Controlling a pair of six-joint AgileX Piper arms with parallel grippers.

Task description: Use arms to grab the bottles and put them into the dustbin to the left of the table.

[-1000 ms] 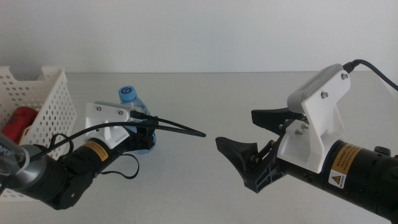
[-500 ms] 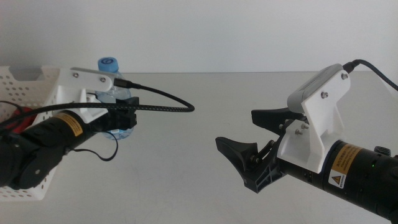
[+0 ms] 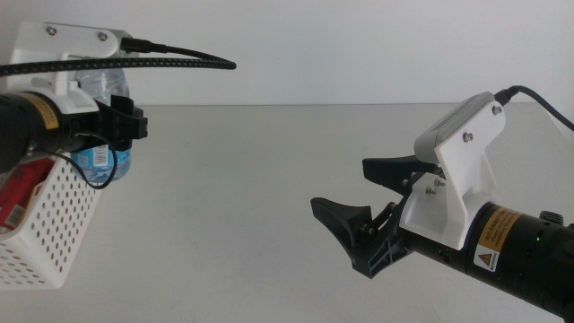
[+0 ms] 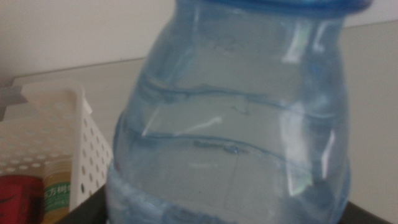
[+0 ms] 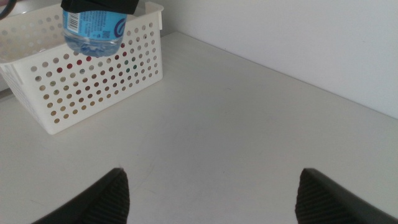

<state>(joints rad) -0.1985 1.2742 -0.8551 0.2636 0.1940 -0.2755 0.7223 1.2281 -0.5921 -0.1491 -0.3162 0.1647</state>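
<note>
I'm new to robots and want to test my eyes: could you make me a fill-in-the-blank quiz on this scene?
1. The left pincer holds the water bottle in the air beside the white ____.
2. The red soda can lies ____ the dustbin.
3. The right pincer waits with jaws ____.

Missing words: dustbin; inside; open

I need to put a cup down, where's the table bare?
The table is bare between the dustbin and the right end effector. It is crowded at the dustbin, where the left end effector holds the water bottle.
</note>
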